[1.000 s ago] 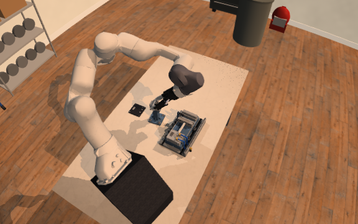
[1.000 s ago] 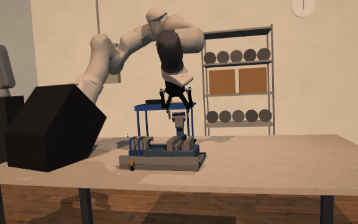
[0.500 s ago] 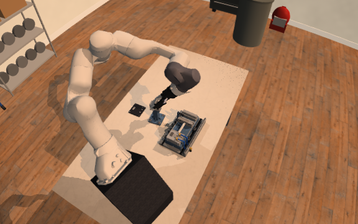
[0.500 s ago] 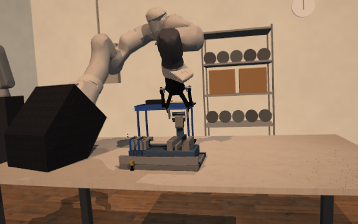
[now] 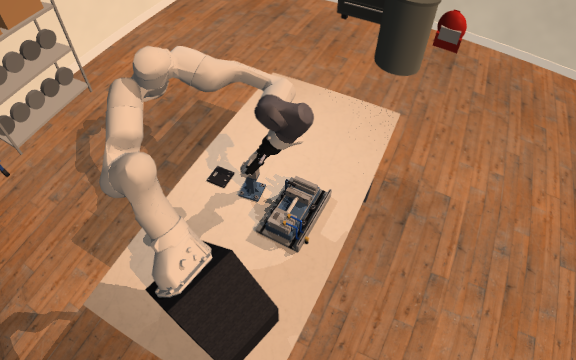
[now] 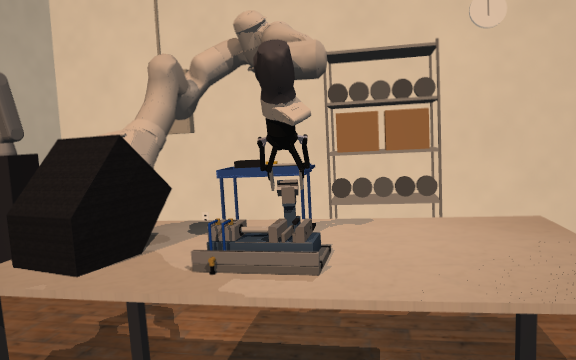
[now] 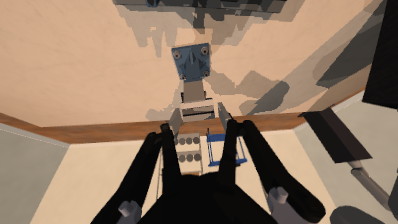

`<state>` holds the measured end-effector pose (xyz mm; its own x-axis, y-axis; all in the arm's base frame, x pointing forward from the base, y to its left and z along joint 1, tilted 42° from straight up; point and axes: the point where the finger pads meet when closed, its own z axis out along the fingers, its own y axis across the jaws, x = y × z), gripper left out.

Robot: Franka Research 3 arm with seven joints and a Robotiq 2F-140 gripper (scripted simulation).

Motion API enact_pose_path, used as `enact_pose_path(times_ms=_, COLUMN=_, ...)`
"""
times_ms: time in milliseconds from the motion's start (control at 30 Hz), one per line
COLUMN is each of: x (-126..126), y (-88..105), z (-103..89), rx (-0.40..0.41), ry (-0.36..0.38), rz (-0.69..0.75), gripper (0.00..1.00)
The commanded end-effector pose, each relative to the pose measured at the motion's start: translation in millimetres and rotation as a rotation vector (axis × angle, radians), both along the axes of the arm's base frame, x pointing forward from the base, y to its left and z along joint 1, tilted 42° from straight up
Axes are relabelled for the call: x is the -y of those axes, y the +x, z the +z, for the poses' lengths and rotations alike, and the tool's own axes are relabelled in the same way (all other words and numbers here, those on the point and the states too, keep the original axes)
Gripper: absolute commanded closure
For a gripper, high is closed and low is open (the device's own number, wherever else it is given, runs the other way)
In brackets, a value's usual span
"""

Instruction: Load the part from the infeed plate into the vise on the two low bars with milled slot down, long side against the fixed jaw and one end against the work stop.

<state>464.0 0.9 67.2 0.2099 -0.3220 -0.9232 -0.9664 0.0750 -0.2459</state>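
The part (image 6: 288,183) (image 7: 198,111) is a light grey block at the top of the V-block stand (image 5: 252,190) (image 6: 288,196) (image 7: 192,64), a grey head on a blue foot. I cannot tell surely which way its slot faces. My gripper (image 5: 251,168) (image 6: 286,182) (image 7: 199,111) is part-way open, its fingertips on either side of the part, with a gap visible at the left finger in the exterior view. The vise (image 6: 263,246) stands open beside the stand. Its fixed jaw (image 6: 303,230) is at the right, its moving jaw (image 6: 277,230) on the rod (image 6: 254,232). Nothing shows between the jaws but low fittings.
The black infeed plate (image 5: 220,176) lies behind the stand, with no block visible on it. The vise's air cylinder (image 5: 282,224) and blue hoses (image 6: 224,235) are at its end nearer the arm's black pedestal (image 5: 228,300) (image 6: 93,215).
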Motion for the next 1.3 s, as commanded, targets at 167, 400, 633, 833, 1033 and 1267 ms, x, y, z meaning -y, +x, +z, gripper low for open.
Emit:
enact_pose_path(times_ms=167, x=2.2, y=1.9, z=-2.5, rx=-0.017, ry=-0.090, rz=-0.030, gripper=0.49)
enact_pose_path(times_ms=400, x=1.6, y=1.7, z=-1.4, rx=-0.021, ry=-0.138, rz=-0.042, gripper=0.49)
enact_pose_path(times_ms=633, x=0.7, y=1.3, z=0.3, rx=-0.027, ry=-0.212, rz=-0.060, gripper=0.49)
enact_pose_path(times_ms=833, x=-0.4, y=1.1, z=1.8, rx=-0.032, ry=-0.281, rz=-0.077, gripper=0.49)
enact_pose_path(times_ms=1033, x=-1.2, y=0.9, z=2.8, rx=-0.036, ry=-0.331, rz=-0.090, gripper=0.49)
enact_pose_path(times_ms=1267, x=-2.8, y=0.5, z=4.7, rx=-0.044, ry=-0.424, rz=-0.113, gripper=0.49)
